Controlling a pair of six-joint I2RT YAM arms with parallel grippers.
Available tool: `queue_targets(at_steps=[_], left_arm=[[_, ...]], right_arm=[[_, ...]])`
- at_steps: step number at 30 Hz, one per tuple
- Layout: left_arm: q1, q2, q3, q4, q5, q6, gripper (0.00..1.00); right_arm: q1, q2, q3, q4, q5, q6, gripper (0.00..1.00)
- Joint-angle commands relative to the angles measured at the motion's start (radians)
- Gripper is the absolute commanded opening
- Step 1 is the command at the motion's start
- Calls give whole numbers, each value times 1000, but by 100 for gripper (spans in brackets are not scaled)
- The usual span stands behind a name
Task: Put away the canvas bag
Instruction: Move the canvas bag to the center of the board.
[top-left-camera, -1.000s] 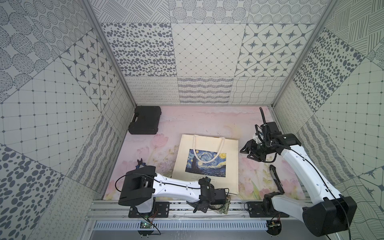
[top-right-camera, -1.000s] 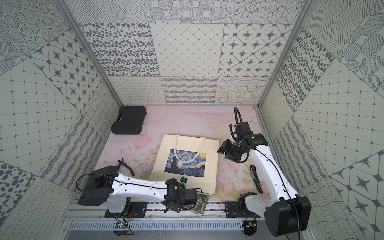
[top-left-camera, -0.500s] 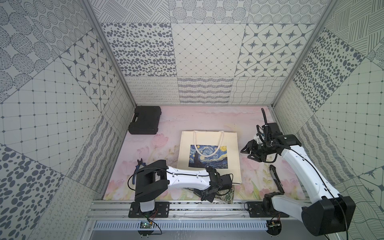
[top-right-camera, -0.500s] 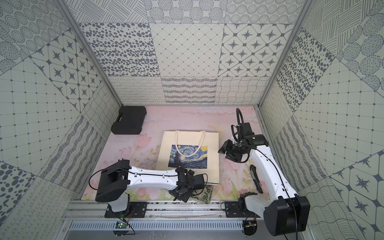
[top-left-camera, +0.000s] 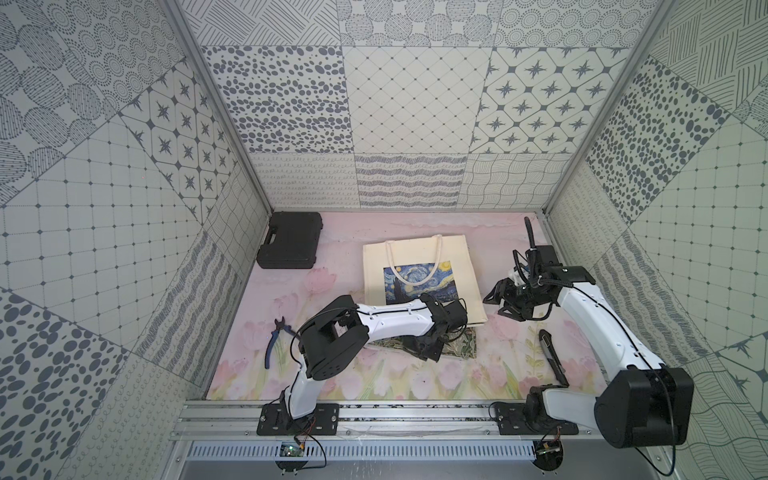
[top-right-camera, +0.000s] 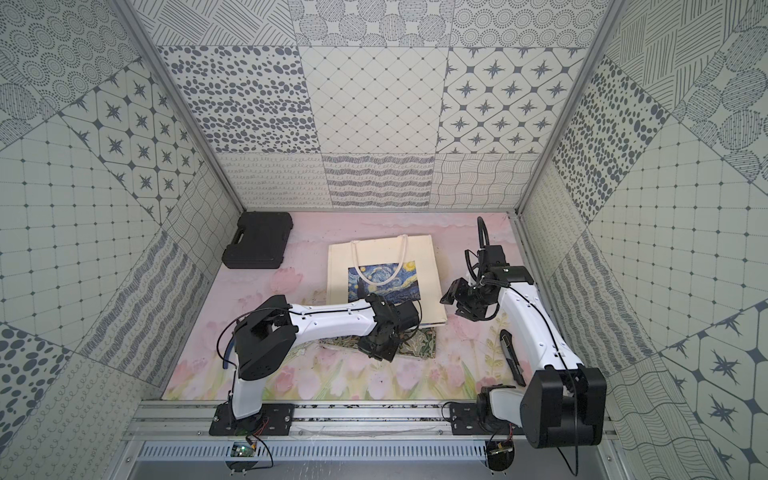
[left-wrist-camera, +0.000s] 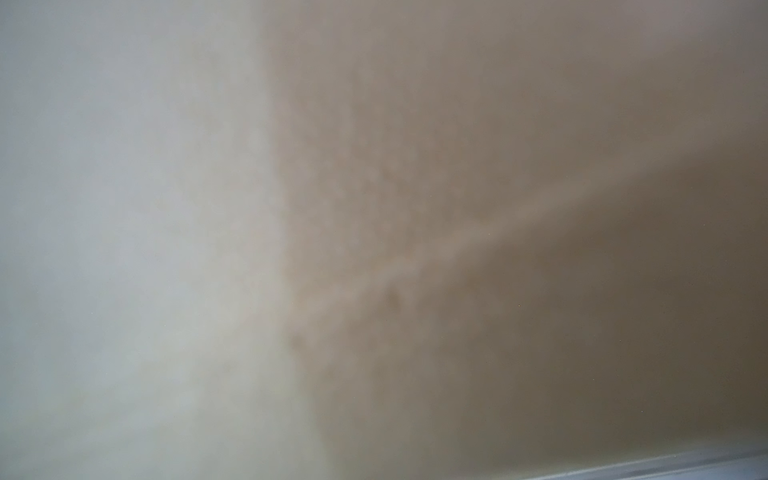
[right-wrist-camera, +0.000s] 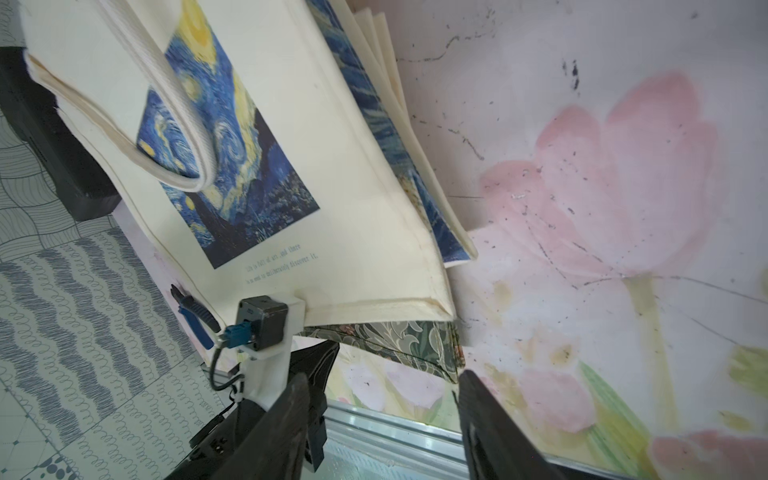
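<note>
Top views both show the desk (top-left-camera: 395, 382) with the canvas bag (top-left-camera: 415, 255) lying flat near its centre, a little toward 1 o'clock, print upward. A black case (top-left-camera: 291, 241) sits well apart toward 10 o'clock.

At the bag's 6 o'clock hem the left end effector (top-left-camera: 430, 353) is low over a green patterned cloth (top-left-camera: 459, 349), and its wrist is above the bag. Its jaws are pressed together. Whether canvas is pinched between them I cannot tell, since the left wrist view gives only blurred cream fabric.

Just beside the bag's 3 o'clock edge hangs the right end effector (top-left-camera: 496, 303), partly open and holding nothing.

I judge that the bag is being squared up on the desk ahead of a fold. Nothing visible shows where it will be stowed. The next move probably calls for the right end effector to drop onto the 4 o'clock corner and close on thin canvas lying flush, so it needs a low, shallow bite that misses the cloth beneath.

The bag's long axis runs from 12 to 6 o'clock, leaning slightly toward 5. Its mouth and rope handles (right-wrist-camera: 187, 183) point to 12 and its bottom seam to 6.
</note>
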Motion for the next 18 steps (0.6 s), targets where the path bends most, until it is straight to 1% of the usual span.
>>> queue_targets(at_steps=[1,4,6,8,10,13,15,16,17,18], left_arm=[[78,69,116,50,-17,153,0],[108,98,161,45,1,181,0],[123,104,180,43,11,195,0],[131,83,195,37,17,202,0],[132,20,192,44,26,207,0],[135,-122,164,67,75,214,0],[153,-217,146,57,95,215,1],[172,-252,135,52,104,217,8],[204,-296,116,48,115,216,18],[258,-334,94,44,135,211,20]], right_arm=[[-2,61,-44,146,-17,-30,65],[-5,130,-53,246,-26,-19,65],[-9,147,-45,295,-30,-8,65],[-15,143,-27,321,-36,2,65],[-20,131,4,316,-14,-4,65],[-40,105,45,293,39,-23,66],[-66,100,53,299,59,-27,66],[-81,109,54,304,55,-25,68],[-98,124,57,312,42,-25,68],[-113,147,60,325,26,-25,68]])
